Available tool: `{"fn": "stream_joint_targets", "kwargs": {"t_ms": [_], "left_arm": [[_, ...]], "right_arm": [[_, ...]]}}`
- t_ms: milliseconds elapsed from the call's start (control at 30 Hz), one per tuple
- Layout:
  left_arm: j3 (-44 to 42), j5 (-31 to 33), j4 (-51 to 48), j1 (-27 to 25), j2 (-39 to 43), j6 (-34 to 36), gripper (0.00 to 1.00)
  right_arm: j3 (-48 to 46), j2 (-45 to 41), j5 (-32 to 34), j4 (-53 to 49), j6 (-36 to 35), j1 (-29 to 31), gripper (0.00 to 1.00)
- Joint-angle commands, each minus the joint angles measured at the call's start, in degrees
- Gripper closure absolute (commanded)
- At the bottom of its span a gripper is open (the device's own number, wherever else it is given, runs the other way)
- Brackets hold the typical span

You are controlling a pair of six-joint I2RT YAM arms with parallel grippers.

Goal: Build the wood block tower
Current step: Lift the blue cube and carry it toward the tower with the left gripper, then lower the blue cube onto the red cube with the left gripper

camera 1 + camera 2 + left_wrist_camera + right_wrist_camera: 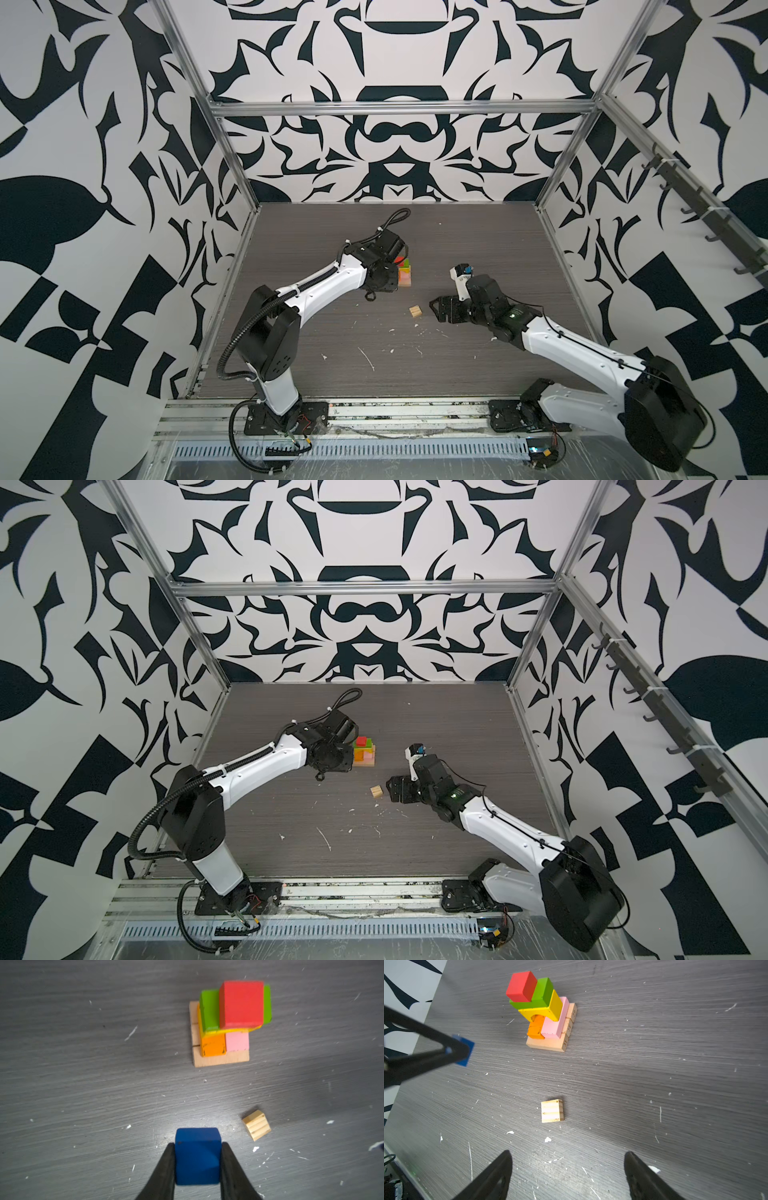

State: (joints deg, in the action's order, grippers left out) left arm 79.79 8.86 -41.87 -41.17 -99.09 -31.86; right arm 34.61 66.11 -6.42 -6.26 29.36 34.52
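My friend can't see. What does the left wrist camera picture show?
The left gripper clamps a blue block over a grey table. Ahead stands the tower, a red square on top, and a plain cube lies loose nearby.

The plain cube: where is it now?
In both top views the plain cube lies alone on the table, in front of the tower, beside the right gripper.

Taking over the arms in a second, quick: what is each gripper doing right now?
Left gripper: closed on the blue block.
Right gripper: open, holding nothing.
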Motion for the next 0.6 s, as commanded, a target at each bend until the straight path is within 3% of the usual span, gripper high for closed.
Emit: {"fn": "stream_joint_targets", "kwargs": {"t_ms": [0,567], "left_arm": [[3.2,-1.9,-4.0,1.1,-0.6,2.0,0.85],[19.8,-2.6,-10.2,2.5,-11.4,4.2,0.82]], "right_arm": [[2.6,0.1,-1.0,0.2,-0.8,-0.2,0.12],[2.9,-1.2,-0.8,-2.2,-1.7,0.1,0.13]]}}
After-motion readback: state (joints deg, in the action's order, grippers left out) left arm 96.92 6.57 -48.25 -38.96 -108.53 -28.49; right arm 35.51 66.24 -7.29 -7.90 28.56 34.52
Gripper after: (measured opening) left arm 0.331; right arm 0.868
